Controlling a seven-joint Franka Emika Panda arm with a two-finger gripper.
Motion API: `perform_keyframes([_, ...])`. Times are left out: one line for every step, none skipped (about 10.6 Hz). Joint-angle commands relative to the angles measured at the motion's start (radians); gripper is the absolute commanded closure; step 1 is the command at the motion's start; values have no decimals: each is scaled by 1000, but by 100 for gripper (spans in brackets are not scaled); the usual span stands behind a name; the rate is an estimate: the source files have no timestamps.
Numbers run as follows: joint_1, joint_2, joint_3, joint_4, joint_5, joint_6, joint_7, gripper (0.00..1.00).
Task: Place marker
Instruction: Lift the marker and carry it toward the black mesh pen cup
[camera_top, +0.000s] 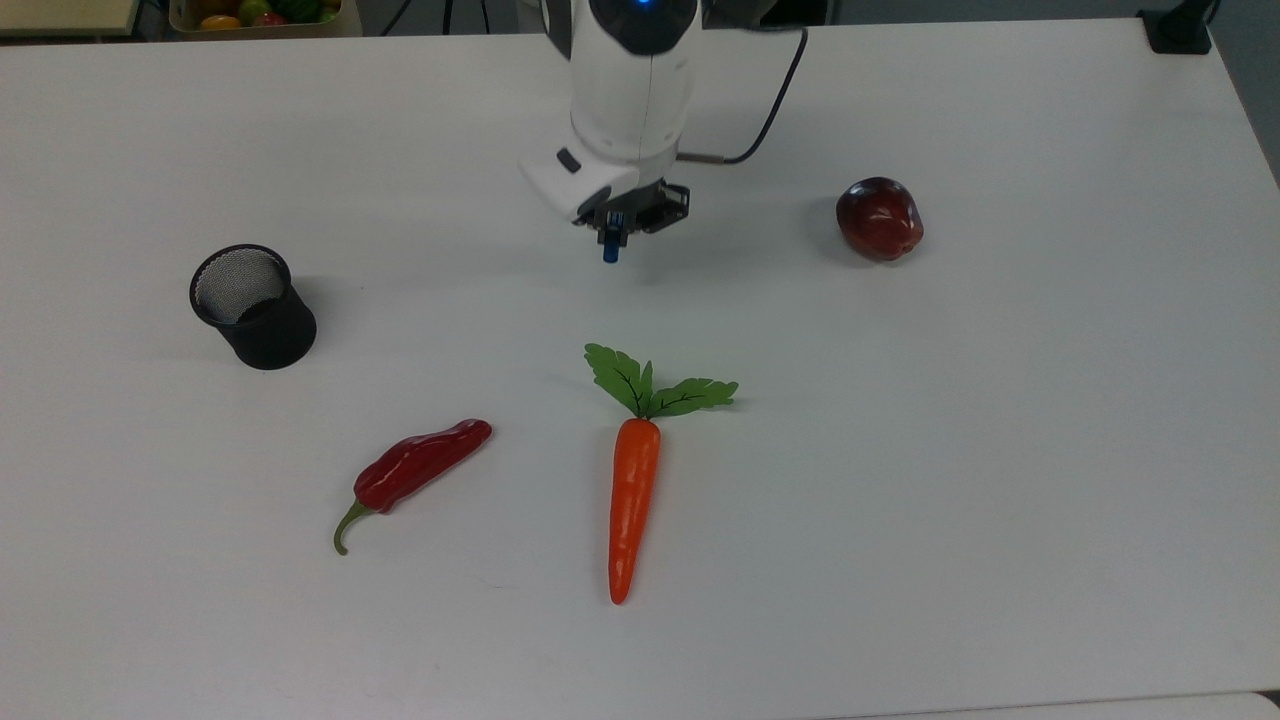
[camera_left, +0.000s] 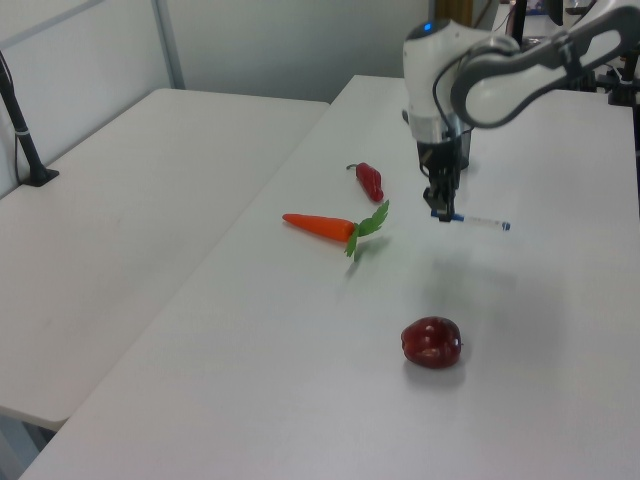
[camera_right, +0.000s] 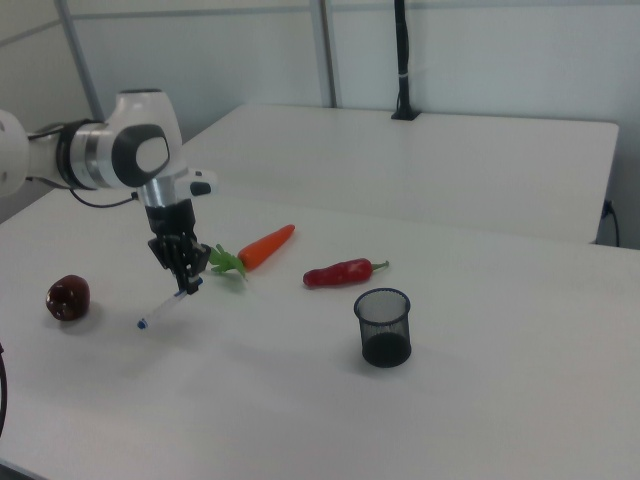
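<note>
The gripper (camera_left: 442, 208) pinches the marker (camera_left: 476, 221) by its blue cap, up off the table (camera_top: 1000, 450).
A carrot (camera_top: 632, 495), a red pepper (camera_top: 415, 470), an apple (camera_top: 879, 218) and a black cup (camera_top: 252, 306) lie spread out, with lots of bare room between.

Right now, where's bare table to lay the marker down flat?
The gripper holds the marker above bare table. Wide free patches lie between the carrot and apple, and along the top view's whole bottom. Tightest is between the mesh cup, chili and carrot.
</note>
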Motion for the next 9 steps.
perform_keyframes([-3,-50,2,123,18,-174,25,84])
perform_keyframes([-21,-52,-12,176,17,-206,16,84])
perform_keyframes([-65,-49,-15,224,15,-214,10,84])
perform_keyframes([-114,-47,-15,246,8,-208,-16,84])
perform_keyframes([-159,-47,-15,261,2,-200,-63,84])
perform_keyframes([-212,-44,-16,287,0,-196,-111,84])
perform_keyframes([-268,-38,-16,299,-2,-149,-158,84])
perform_keyframes([-312,-35,-16,298,0,-60,-191,84])
perform_keyframes([-354,-29,-19,292,-3,31,-211,84])
